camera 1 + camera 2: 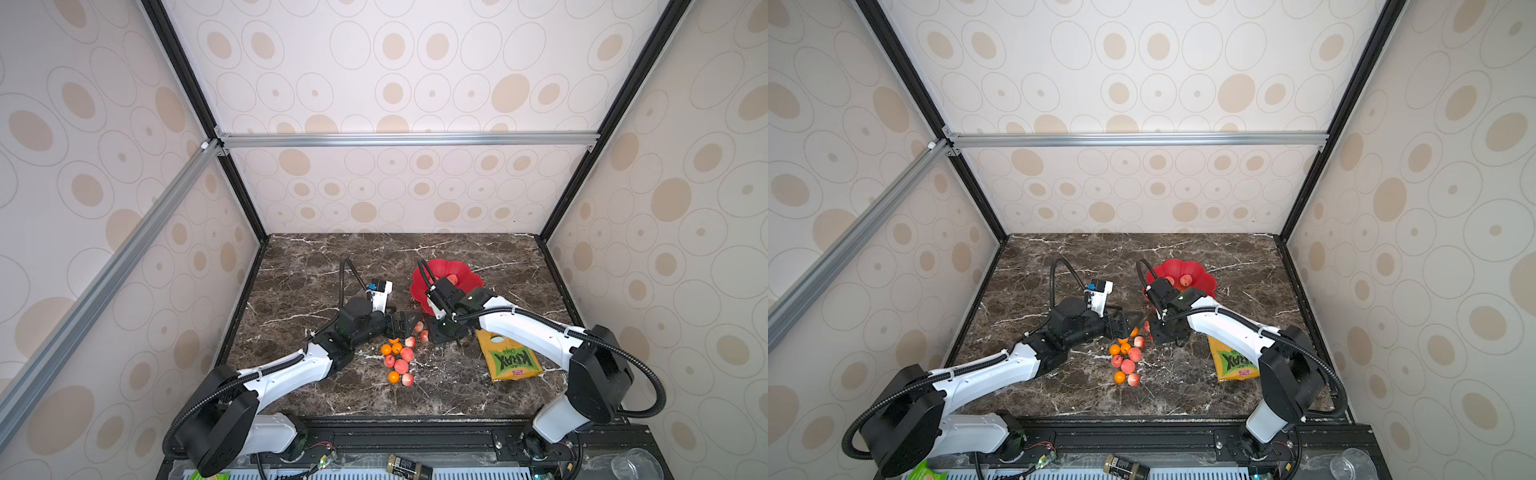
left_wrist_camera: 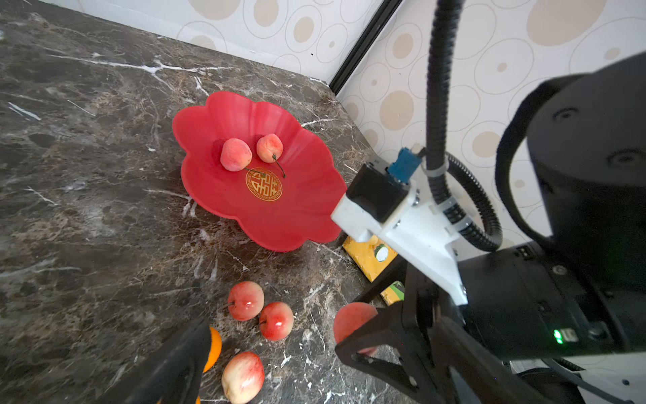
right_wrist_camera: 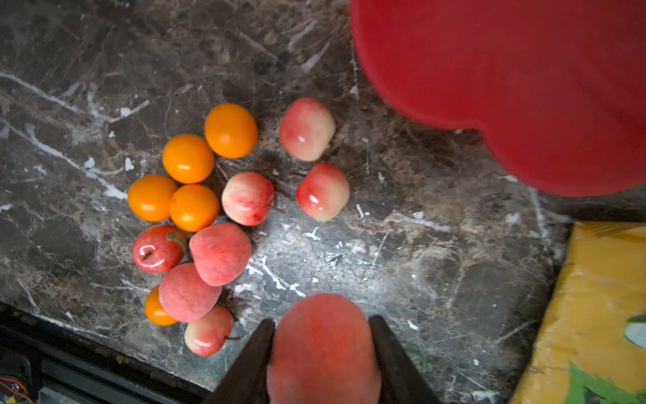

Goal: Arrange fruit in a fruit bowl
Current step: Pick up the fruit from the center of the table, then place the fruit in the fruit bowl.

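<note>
The red scalloped fruit bowl [image 1: 467, 272] [image 2: 227, 115] stands at the table's back right with two pink peaches [image 2: 236, 154] in it beside its gold emblem. Loose fruit [image 1: 399, 359] [image 3: 195, 206], pink-red and orange, lies clustered in front of the bowl. My right gripper [image 3: 321, 323] hovers over the table just in front of the bowl's near rim, shut on a pink peach [image 3: 323, 349]. My left gripper [image 1: 409, 326] [image 2: 307, 377] is wide open and holds nothing, low over the cluster's far end and close to the right gripper.
A yellow-green snack bag [image 1: 509, 359] [image 3: 601, 307] lies flat to the right of the fruit, under the right arm. The two wrists are near each other at mid-table. Patterned walls close in the table on three sides.
</note>
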Available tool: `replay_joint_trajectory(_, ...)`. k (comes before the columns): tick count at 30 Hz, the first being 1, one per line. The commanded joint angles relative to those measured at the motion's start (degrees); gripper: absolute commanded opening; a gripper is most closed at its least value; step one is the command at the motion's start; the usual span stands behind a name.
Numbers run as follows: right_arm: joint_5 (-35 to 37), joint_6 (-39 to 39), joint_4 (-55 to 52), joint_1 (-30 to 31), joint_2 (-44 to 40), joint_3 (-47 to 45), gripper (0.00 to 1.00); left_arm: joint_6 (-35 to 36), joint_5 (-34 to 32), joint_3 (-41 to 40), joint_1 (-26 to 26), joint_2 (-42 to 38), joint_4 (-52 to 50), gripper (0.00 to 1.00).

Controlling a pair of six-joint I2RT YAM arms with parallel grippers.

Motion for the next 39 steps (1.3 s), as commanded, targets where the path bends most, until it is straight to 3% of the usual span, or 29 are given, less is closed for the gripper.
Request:
replay_joint_trajectory(1,-0.15,-2.01,-1.72,-2.59,-1.01,2.50,0.44,1.56,1.09,4.30,-0.51,2.35,1.54,0.99)
replay_joint_trajectory(18,-2.12,-6.46,-3.37,-12.64,10.76,15.06,0.44,5.27,2.25,16.29,0.25,14.87,0.45,0.99)
replay_joint_trajectory(39,-0.55,-6.86,-4.78,-17.26,29.42,30.43,0.43,6.16,3.64,23.45,4.11,25.61,1.82,0.99)
